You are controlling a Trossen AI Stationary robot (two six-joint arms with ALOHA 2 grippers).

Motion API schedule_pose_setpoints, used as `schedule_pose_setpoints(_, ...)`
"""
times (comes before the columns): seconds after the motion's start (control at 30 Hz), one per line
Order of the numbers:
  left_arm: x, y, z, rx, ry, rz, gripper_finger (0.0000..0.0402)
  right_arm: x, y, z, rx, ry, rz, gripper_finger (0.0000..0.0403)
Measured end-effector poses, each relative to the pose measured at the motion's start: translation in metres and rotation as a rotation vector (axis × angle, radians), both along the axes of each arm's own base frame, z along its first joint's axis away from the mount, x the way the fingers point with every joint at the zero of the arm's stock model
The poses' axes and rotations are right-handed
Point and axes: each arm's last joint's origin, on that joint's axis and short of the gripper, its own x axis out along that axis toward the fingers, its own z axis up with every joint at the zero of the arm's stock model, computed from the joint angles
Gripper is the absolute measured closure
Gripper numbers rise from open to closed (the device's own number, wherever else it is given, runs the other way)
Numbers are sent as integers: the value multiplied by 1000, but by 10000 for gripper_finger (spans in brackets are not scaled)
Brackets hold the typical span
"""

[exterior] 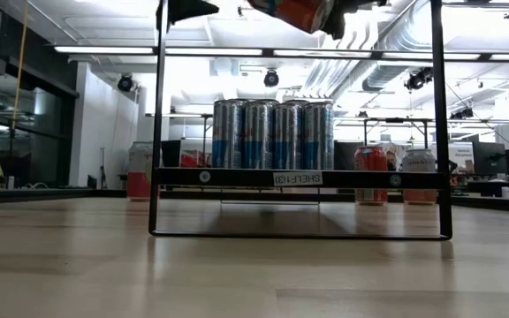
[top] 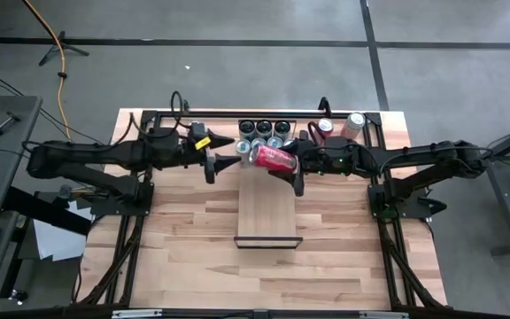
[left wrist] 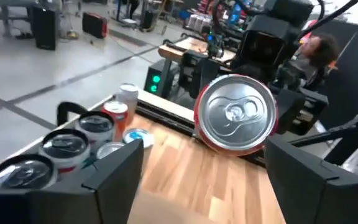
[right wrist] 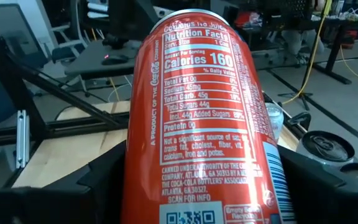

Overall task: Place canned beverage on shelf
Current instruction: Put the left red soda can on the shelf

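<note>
Red can (top: 274, 159) lies sideways above the shelf (top: 266, 213), clamped in the right claw (top: 297, 166). Left claw (top: 221, 165) sits just beside its end, fingers spread, not touching.

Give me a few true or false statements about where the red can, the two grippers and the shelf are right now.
1. The right gripper holds the red can. True.
2. The red can stands upright on the shelf. False: it is held tilted in the air above the shelf.
3. The left gripper grips the red can. False: its fingers are open, apart from it.
4. Silver cans cluster at the shelf's far end. True.
</note>
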Motion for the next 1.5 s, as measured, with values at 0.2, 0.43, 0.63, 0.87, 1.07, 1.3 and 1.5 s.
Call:
schedule_pose_setpoints(0.2, 10, -2, 5, -21, -100, -48, 103, 1, 0, 9, -1, -95, -5, 104)
schedule_pose_setpoints(0.43, 18, -5, 10, -16, -199, -72, 103, 1, 0, 28, -4, -288, -16, 104)
schedule_pose_setpoints(0.63, 39, -4, 13, 8, -389, -71, 103, -2, -1, 42, -5, -440, -20, 104)
schedule_pose_setpoints(0.87, 58, -3, 9, 19, -569, -70, 103, 0, -1, 45, 2, -493, -38, 104)
schedule_pose_setpoints(1.07, 76, -3, 21, 73, -584, -88, 103, 16, 4, 32, 44, -488, 1, 104)
schedule_pose_setpoints(1.3, 82, -4, 26, 152, -555, -99, 103, 19, 8, 31, 47, -505, 13, 104)
schedule_pose_setpoints(1.5, 82, -4, 25, 167, -535, -95, 137, 18, 8, 31, 50, -511, 25, 104)
